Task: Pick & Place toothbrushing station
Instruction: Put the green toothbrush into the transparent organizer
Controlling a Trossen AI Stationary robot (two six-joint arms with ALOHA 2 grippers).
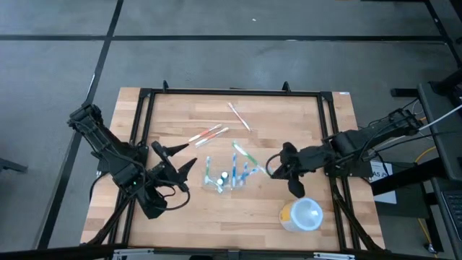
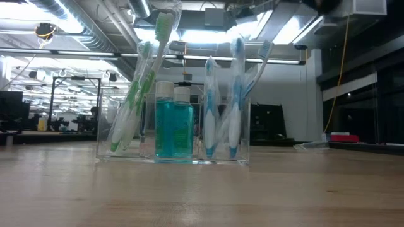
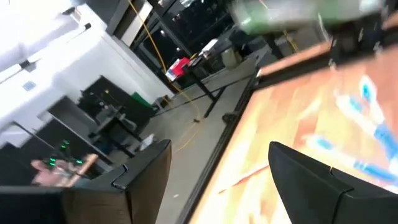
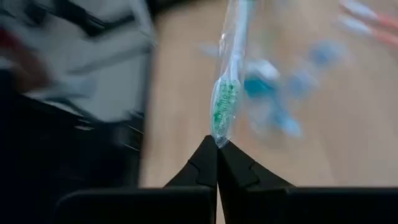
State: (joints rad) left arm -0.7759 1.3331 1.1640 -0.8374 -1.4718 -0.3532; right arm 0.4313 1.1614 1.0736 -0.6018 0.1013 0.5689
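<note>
**A:** How far along is it?

**B:** Well under way, I judge. The toothbrushing station (image 2: 173,135) stands upright near the middle of the table (image 1: 180,108), already holding green-handled brushes on its left side, two teal mouthwash bottles (image 2: 174,126) in the middle and blue brushes on its right.

**A:** And the arms?

**B:** The right gripper (image 4: 217,146) has its fingers pressed together on the bristle end of a wrapped green toothbrush (image 4: 227,93), hovering just right of the station. The left gripper (image 3: 214,165) waits at the near left of the table, fingers spread, holding nothing.

**A:** What is left?

**B:** That green brush looks bound for the holder. Three more wrapped brushes lie on the far half of the table: two orange-tipped toothbrushes (image 1: 208,134) left of centre and a pale toothbrush (image 1: 239,116) farther back.

**A:** Anything in the way?

**B:** The round white and yellow container (image 1: 302,214) sits near the right arm, at the near right, apart from the station. The tighter spot is the station itself: the brushes lean outward over its top, so the free slot is narrow.
</note>
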